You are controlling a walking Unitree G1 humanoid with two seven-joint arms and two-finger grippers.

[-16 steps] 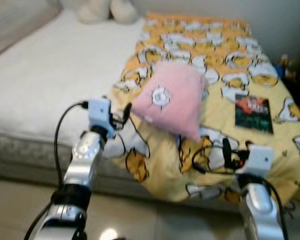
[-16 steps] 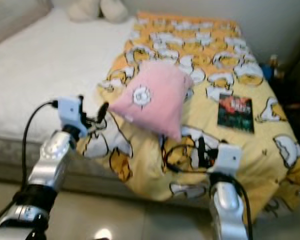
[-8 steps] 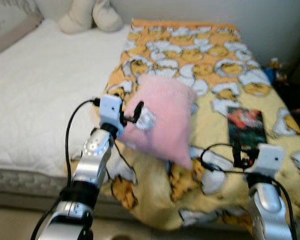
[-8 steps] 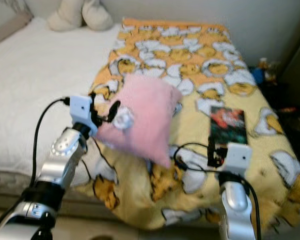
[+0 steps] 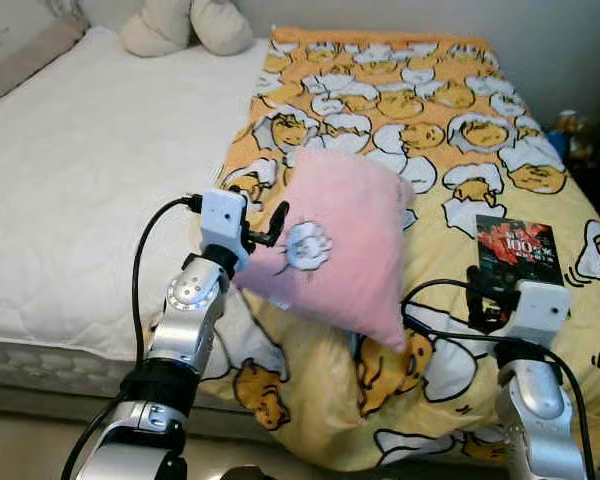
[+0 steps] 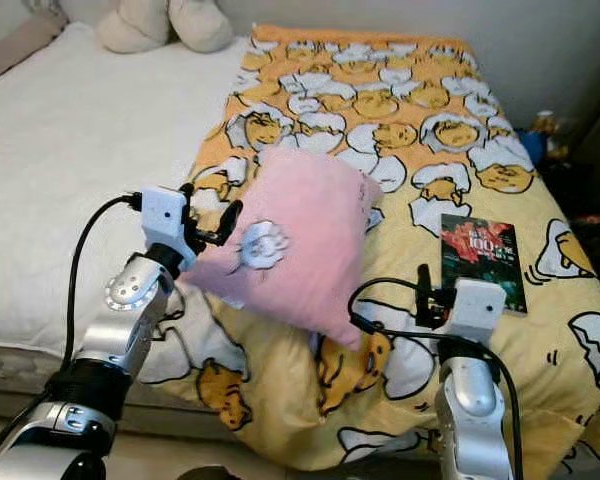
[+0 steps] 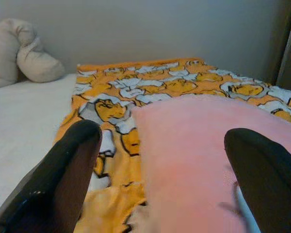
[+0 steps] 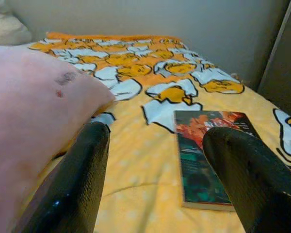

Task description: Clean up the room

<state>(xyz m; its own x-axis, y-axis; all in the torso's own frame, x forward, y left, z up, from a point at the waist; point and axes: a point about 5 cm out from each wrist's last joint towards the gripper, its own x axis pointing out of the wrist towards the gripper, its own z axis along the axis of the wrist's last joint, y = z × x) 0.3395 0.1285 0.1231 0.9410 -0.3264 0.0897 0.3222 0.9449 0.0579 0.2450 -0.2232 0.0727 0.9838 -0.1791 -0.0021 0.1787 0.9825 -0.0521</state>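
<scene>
A pink pillow (image 5: 345, 240) with a small white patch lies tilted on the yellow cartoon-print blanket (image 5: 400, 90) on the bed. My left gripper (image 5: 265, 225) is at the pillow's left edge and stands open. In the left wrist view the pillow (image 7: 194, 160) fills the right part of the gap between the fingers (image 7: 72, 165). A dark book (image 5: 517, 250) lies flat on the blanket to the right of the pillow. My right gripper (image 5: 480, 295) hovers open just short of the book (image 8: 211, 165), with the pillow (image 8: 34, 102) beside one finger.
A white mattress (image 5: 90, 150) covers the bed's left half, with a cream plush (image 5: 185, 25) at its head. The bed's front edge and a strip of floor (image 5: 40, 440) are below my arms. Small items (image 5: 570, 130) sit beside the bed at far right.
The camera has shifted and sharpened. My left gripper has stayed at the pillow's left side. The right gripper now sits closer to the book.
</scene>
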